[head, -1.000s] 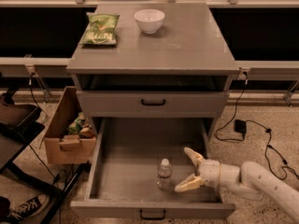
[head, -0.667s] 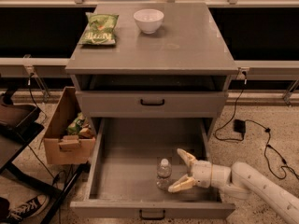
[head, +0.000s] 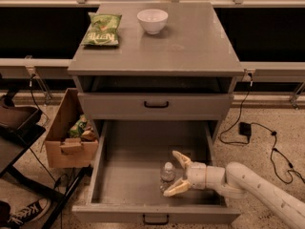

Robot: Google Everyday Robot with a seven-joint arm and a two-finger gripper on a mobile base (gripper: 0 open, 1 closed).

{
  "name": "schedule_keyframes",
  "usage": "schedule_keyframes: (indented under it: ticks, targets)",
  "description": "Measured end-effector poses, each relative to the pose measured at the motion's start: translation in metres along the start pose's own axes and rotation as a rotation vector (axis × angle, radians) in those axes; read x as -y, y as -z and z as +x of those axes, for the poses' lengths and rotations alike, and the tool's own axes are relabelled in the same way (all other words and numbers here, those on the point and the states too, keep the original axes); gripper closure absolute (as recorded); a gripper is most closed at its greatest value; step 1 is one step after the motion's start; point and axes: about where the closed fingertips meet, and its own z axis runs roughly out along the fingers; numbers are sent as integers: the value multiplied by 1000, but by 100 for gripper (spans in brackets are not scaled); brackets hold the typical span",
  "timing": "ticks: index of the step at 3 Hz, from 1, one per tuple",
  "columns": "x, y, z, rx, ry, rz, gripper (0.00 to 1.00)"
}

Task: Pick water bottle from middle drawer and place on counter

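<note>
The water bottle [head: 167, 175], small and clear with a white cap, stands upright in the open middle drawer [head: 125, 171], right of its middle and near the front. My gripper [head: 175, 173] comes in from the right and is open, one finger behind the bottle and one in front of it, its fingertips [head: 178, 157] reaching the bottle's sides. The counter [head: 190, 42] is the grey cabinet's flat top above.
A white bowl [head: 152, 20] and a green snack bag [head: 102, 29] lie on the counter at the back. A shut shallower drawer [head: 156, 104] sits above the open one. A cardboard box [head: 69, 132] of items stands on the floor left of the cabinet.
My gripper has moved left inside the drawer, closing in until its open fingers flank the bottle. The bottle has stayed in place.
</note>
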Motion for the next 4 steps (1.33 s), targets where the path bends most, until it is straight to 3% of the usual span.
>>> schedule_keyframes:
  ticks: [1,3,4]
  targets:
    - [-6,-11,-6,-33,55,-33,0]
    - [-12,-21,0,-67,77,-72,41]
    - [-9,-19,4,-88,34,-85,65]
